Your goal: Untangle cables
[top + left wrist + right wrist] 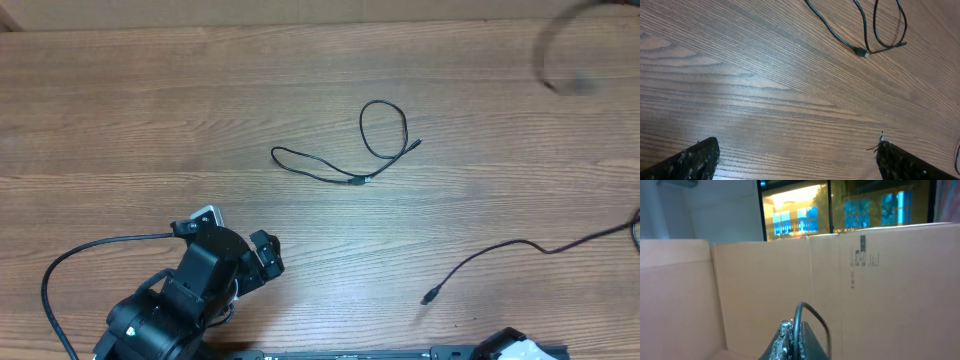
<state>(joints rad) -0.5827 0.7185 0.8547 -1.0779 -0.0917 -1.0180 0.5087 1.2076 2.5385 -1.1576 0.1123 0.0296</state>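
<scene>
A wooden table (120,110) fills the overhead view, and all places here are given against it. A cardboard wall (890,305) is shown in the right wrist view, with lit windows (790,215) above it; where it stands against the table cannot be told.

The left arm (190,290) is placed at the table's near edge, toward its left corner. The left gripper (797,157) is held well above the tabletop with its jaws spread wide, and nothing is held between them. The right gripper (792,330) is raised off the table and is clamped on a thin black cable (807,309), which is seen arching out from between the closed fingers.

A looped cable (355,180) is laid flat near the table's middle: one length is run toward the left, and a round loop is formed on the far side, with a plug pointing right. A second cable (520,241) is laid from the table's right edge toward its near edge, and its plug end (428,297) rests on bare wood. The two are well apart. A blurred dark arc (548,60) is seen over the table's far right corner; what it is cannot be told.
</scene>
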